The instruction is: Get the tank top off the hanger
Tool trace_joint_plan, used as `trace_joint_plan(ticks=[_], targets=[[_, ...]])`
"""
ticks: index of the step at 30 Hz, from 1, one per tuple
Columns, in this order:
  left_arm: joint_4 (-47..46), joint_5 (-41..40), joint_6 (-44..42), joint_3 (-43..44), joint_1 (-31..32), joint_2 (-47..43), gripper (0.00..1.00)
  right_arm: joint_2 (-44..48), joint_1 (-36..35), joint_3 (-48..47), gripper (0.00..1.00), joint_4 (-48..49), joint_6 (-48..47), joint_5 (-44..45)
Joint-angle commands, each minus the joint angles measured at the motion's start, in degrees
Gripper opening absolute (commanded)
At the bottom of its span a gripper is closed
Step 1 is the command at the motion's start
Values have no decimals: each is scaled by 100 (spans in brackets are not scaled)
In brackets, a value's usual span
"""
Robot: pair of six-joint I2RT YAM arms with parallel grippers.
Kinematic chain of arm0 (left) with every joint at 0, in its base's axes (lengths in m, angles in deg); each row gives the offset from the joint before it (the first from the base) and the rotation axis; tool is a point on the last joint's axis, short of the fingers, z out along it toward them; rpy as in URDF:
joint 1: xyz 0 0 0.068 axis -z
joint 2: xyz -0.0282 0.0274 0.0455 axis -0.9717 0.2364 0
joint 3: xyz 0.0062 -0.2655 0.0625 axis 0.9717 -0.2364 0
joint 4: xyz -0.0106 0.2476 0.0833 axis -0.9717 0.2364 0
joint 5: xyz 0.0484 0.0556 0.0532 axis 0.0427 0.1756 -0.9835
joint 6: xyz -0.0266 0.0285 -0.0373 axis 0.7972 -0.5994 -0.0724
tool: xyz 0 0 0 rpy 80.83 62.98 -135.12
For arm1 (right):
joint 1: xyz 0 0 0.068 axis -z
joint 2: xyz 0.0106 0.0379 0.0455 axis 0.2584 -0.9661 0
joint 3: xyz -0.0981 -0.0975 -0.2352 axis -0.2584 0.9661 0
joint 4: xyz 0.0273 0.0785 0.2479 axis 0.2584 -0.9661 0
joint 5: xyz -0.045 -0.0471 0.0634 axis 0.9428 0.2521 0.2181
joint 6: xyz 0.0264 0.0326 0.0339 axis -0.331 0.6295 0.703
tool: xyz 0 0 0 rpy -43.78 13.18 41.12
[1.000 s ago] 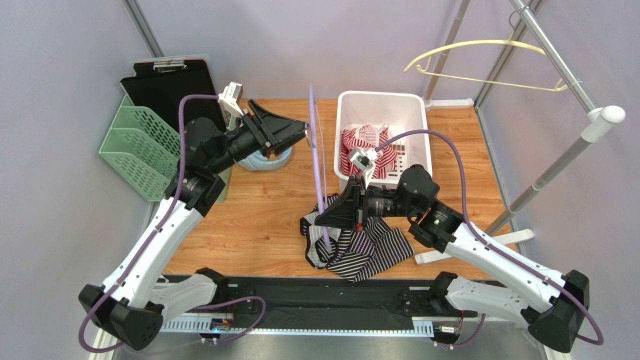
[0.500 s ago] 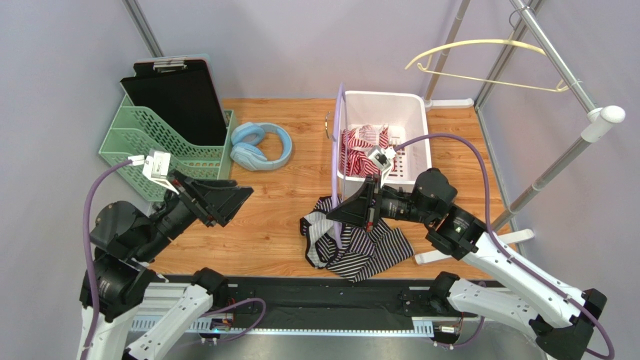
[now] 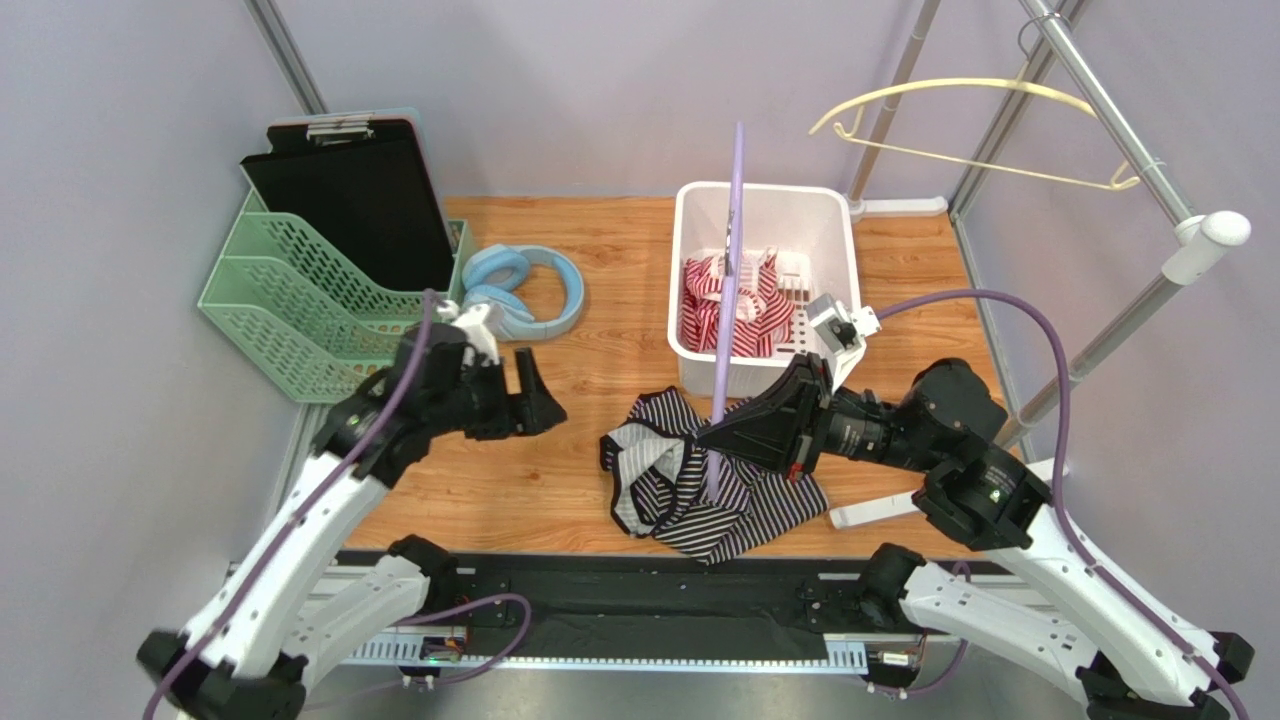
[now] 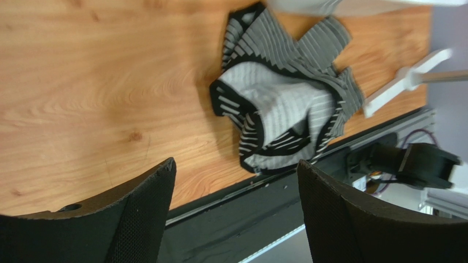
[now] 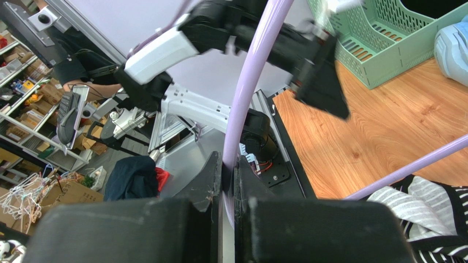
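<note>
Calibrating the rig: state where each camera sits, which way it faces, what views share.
Top external: above, behind the bases, looking down on the table; left gripper and right gripper show.
Left wrist: on the left arm, facing down at the tank top; its open fingers at bottom.
Right wrist: on the right arm, looking along shut fingers clamping the hanger toward the left arm.
Shared: the tank top, in all three.

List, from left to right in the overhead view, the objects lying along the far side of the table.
green file rack → blue headphones → white basket → yellow hanger
</note>
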State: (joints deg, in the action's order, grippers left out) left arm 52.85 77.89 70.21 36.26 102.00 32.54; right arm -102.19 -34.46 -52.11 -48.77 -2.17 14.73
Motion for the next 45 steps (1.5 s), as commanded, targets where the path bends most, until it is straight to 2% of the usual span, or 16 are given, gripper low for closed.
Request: trace_joint_plan(ticks=[1,3,6,10,13,21,27,28,31,34,37,38,41,43,44,45], targets=[[-918,106,376,-537,629,884,88,257,-14,-162,0,15,-222,-16],[-1183,132,465,-600,956,1332,91,327,-14,-136,0,-20,-257,-25],[-2435,518,745,-1002,1466,1668,95,538,-5,-39,0,-56,-284,-25],[-3764,739,1185,-1513,1757,1809,99,696,-5,66,0,-56,-240,-8],[-4250,704,1361,-1497,1950,2256,99,758,-14,128,0,-12,-187,-25],[-4630,441,1292,-646,2784,3997,99,855,-14,207,0,-38,-179,-8],[-4332,-604,1423,-328,3417,4595,96,951,-14,251,0,-108,-178,53],[-4235,-1041,1441,-284,3479,4639,95,960,-14,260,0,-108,-161,54],[-3883,-1798,1572,-214,3690,4798,83,978,-5,295,0,-100,-152,98],[-3619,-2309,1739,-196,3796,4930,66,960,-5,304,0,-135,-143,159],[-3391,-2767,1854,-248,3840,4904,41,952,-14,321,0,-126,-135,186],[-3347,-2855,1889,-301,3840,4808,31,952,-14,321,0,-135,-126,194],[-3145,-3163,1854,-450,3831,4405,15,969,-14,322,0,-179,-126,212],[-2969,-3374,1801,-494,3823,4123,7,978,-5,286,0,-258,-152,247],[-2733,-3427,1775,-503,3788,3817,0,995,-14,260,0,-284,-161,256],[-2627,-3445,1688,-512,3744,3640,0,1004,-5,243,0,-362,-196,282]])
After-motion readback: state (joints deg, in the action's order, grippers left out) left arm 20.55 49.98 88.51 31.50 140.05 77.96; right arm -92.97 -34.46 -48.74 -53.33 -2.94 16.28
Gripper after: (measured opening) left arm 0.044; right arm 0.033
